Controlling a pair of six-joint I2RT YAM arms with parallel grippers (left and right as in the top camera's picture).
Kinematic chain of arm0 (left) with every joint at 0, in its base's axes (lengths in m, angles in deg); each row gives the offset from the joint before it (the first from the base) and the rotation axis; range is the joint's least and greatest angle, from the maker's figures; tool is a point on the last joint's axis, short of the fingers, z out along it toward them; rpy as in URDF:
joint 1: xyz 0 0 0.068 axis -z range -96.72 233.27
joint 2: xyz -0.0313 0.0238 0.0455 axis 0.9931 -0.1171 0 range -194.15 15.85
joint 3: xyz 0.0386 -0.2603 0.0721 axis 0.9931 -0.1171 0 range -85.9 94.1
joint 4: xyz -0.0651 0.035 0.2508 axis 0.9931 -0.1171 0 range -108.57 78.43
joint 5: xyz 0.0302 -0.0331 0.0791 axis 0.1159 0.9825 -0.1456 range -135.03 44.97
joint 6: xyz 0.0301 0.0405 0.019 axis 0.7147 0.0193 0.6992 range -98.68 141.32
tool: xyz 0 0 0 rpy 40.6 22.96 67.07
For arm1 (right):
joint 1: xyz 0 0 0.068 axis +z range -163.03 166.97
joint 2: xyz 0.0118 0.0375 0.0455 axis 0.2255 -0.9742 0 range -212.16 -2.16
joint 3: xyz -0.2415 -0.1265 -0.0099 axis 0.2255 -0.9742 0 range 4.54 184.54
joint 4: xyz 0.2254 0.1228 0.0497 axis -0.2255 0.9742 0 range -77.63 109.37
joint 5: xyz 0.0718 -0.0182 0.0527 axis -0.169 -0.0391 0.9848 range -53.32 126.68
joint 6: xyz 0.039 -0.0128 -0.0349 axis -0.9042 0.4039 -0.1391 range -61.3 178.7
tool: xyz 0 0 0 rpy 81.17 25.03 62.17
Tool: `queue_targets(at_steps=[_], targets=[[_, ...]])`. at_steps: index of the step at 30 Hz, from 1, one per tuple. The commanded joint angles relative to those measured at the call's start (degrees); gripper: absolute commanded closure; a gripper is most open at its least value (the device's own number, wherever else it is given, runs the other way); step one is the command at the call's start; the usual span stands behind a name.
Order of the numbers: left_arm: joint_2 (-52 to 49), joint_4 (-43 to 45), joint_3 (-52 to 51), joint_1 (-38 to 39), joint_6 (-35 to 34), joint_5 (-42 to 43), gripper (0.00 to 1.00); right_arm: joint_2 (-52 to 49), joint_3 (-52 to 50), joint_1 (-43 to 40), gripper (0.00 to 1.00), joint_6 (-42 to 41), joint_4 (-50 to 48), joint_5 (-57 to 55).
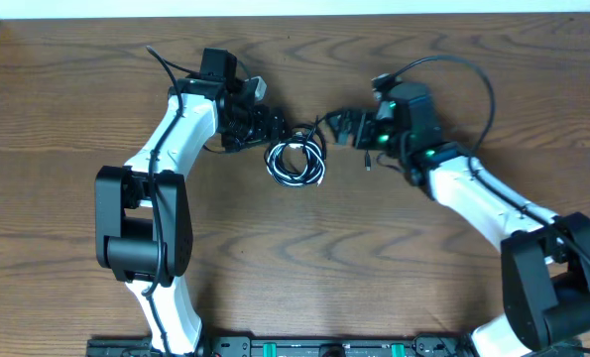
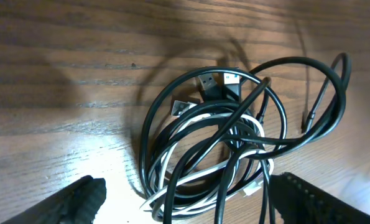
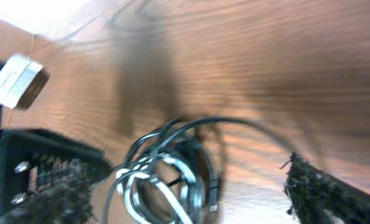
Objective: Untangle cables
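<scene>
The cables [image 1: 296, 161] lie in one tangled coil between my arms. Left gripper [image 1: 268, 126] stands open by it; right gripper [image 1: 342, 124] — view blurred — seemingly open too. Step, I judge: choosing a hold — next needs one outer loop pinched.

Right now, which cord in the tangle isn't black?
The white cord, woven through the middle of the others. The black cords loop all around it, so it is the only light-coloured one.
</scene>
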Motion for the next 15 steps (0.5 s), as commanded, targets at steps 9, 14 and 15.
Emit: queue_targets(at_steps=[9, 14, 15], targets=[[-0.1, 0.0, -0.1, 0.0, 0.0, 0.7, 0.08, 0.7, 0.3, -2.8, 0.01, 0.5, 6.0, 0.4], [-0.1, 0.0, -0.1, 0.0, 0.0, 0.7, 0.08, 0.7, 0.3, -2.8, 0.01, 0.5, 6.7, 0.4], [-0.1, 0.0, -0.1, 0.0, 0.0, 0.7, 0.08, 0.7, 0.3, -2.8, 0.01, 0.5, 6.7, 0.4]])
